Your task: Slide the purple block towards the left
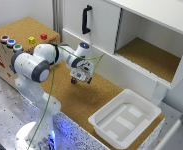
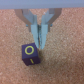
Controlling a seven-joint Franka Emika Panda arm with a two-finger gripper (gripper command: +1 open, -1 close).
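Observation:
The purple block (image 2: 31, 54) has yellow marks on its faces and lies on the cork tabletop (image 2: 65, 65) in the wrist view. My gripper (image 2: 40, 44) is shut and empty, with its two pale blue fingers pressed together. Their tips sit right at one upper corner of the block, beside it and not around it. I cannot tell whether they touch it. In the exterior view the gripper (image 1: 80, 80) hangs low over the cork tabletop (image 1: 91, 100) in front of the cabinet. The block is visible there.
A white tray (image 1: 123, 117) stands on the table toward the exterior view's right. A white cabinet with an open compartment (image 1: 146, 50) and a black door handle (image 1: 86, 20) runs behind the gripper. A cork-topped box with coloured buttons (image 1: 21, 42) stands at the exterior view's left.

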